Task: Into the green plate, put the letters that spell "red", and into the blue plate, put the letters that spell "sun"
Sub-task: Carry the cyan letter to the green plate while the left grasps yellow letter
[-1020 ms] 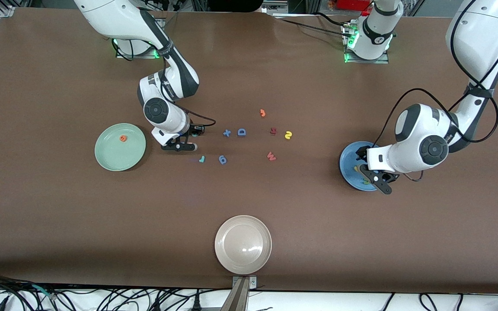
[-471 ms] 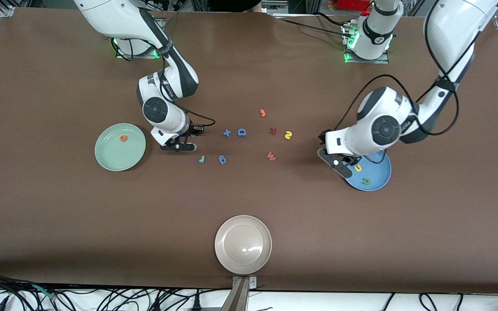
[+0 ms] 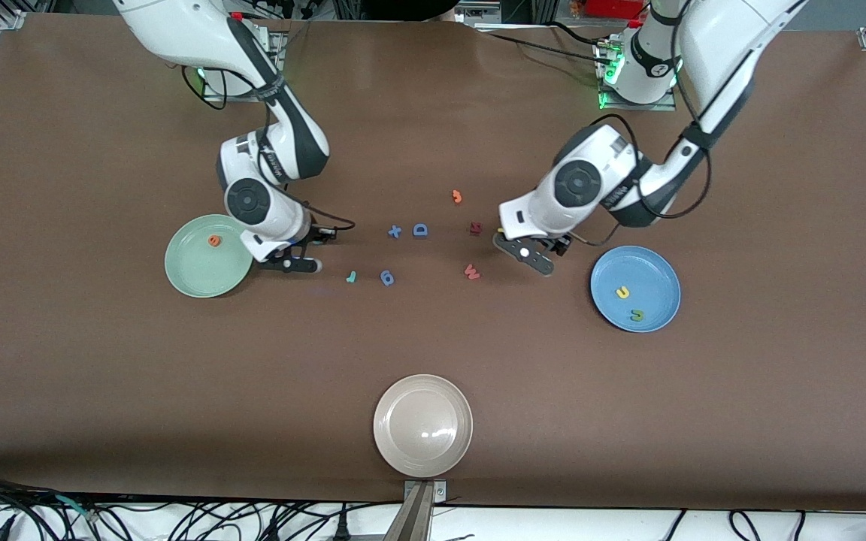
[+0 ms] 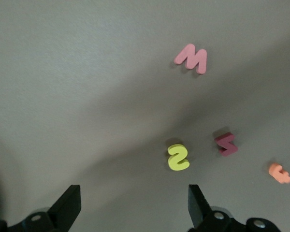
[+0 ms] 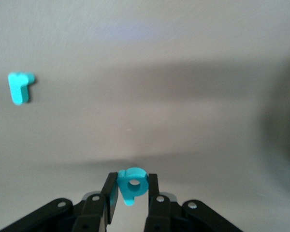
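In the front view, the left pincer (image 3: pixel 525 253) is seen swung away from the blue plate (image 3: pixel 655 264), where a yellow letter (image 3: pixel 622 292) and the olive "u" (image 3: pixel 637 315) lie, to over the table's middle, while the right pincer (image 3: pixel 287 263) is carried toward the green plate (image 3: pixel 186 276), where the orange "e" (image 3: pixel 213 240) lies. In the left wrist view, the left pincer (image 4: pixel 134 205) is spread wide, and the remaining yellow letter (image 4: pixel 178 157) is found just ahead, slightly toward one finger. In the right wrist view, the teal "d" (image 5: pixel 132 184) is pinched in the right pincer (image 5: pixel 129 194), the teal "r" (image 5: pixel 19 86) being left on the table (image 5: pixel 150 58).
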You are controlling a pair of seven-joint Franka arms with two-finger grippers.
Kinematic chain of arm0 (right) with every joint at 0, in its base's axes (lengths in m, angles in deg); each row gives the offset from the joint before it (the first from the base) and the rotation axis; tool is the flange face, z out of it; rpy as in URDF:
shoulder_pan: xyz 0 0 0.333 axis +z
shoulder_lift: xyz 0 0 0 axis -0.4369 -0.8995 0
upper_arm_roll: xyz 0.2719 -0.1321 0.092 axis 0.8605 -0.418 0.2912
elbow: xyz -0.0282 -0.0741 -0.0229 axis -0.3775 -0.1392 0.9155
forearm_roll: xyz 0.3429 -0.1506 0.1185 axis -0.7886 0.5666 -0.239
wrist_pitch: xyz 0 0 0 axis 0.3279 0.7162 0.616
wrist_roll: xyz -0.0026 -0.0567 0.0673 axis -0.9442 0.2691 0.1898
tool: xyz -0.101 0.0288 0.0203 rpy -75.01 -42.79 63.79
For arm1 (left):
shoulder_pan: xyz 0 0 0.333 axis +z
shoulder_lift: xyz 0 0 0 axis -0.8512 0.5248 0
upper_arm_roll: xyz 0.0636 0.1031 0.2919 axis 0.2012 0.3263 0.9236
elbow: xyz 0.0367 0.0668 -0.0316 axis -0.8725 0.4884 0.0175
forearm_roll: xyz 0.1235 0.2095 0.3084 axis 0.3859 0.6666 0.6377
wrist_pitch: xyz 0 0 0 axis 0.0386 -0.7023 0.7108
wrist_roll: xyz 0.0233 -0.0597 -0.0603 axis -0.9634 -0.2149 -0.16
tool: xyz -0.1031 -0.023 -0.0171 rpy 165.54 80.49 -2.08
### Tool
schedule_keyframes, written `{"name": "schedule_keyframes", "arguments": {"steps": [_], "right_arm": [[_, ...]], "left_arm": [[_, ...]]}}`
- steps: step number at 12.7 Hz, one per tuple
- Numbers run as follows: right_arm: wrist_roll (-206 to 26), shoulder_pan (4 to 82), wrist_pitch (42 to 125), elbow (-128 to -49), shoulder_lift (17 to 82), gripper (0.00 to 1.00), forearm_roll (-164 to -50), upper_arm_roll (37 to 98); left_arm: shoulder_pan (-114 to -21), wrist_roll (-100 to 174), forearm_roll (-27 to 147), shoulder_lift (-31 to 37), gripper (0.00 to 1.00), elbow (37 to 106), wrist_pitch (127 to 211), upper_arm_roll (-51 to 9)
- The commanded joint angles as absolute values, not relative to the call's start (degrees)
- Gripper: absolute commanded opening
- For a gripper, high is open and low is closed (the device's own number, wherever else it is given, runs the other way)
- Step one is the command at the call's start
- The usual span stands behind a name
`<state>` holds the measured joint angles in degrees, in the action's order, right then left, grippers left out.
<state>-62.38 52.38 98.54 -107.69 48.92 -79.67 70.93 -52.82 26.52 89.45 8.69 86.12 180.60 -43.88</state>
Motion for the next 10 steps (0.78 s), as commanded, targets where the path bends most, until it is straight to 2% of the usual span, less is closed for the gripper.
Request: {"name": "schedule_keyframes", "arguments": {"steps": [1, 5, 9, 10], "right_arm": [[-63.44, 52.71, 89.98, -104.95, 53.11, 0.06, -77.13, 66.48], [-74.76, 52.71, 87.31, -104.5, 53.73, 0.06, -74.66, 56.64], [-83.03, 52.01, 88.54, -104.5, 50.75, 0.06, -74.66, 51.44], [-85.49, 51.75, 89.76, -104.59, 49.35, 0.06, -74.66, 50.12]], "left_arm": [[-54.56, 19.42, 94.82, 11.55, 0.98, 86.31, 183.63, -43.57], [-54.74, 16.34, 95.36, 14.72, 0.98, 87.89, 189.78, -43.14], [-54.91, 9.15, 103.59, 16.48, 0.97, 89.74, 191.55, -43.14], [-54.92, 7.38, 105.79, 16.57, 0.93, 90.35, 191.55, -43.22]]}}
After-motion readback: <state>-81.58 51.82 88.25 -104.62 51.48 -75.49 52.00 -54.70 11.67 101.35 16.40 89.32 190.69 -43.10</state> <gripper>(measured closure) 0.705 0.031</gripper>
